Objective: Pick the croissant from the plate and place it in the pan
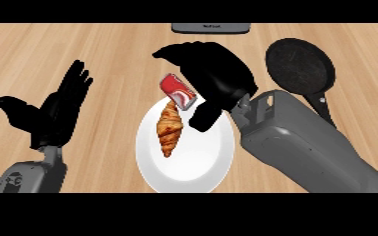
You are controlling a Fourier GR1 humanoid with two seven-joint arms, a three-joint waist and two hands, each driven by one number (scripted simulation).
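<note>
I have one view only, taken from my head and aimed steeply down at the wooden counter (96,45), so my two forearms enter from the lower edge and there is no second view to share anything with. It sits close enough that the white plate (196,165) fills the lower middle. Relative to that plate, the black pan (299,65) lies up and to the right, and a grey appliance (211,28) is cut off at the far edge straight above.

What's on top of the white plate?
A croissant lies on the white plate. The right robot hand hovers over the plate's top edge beside a red can, hiding what's beneath it.
</note>
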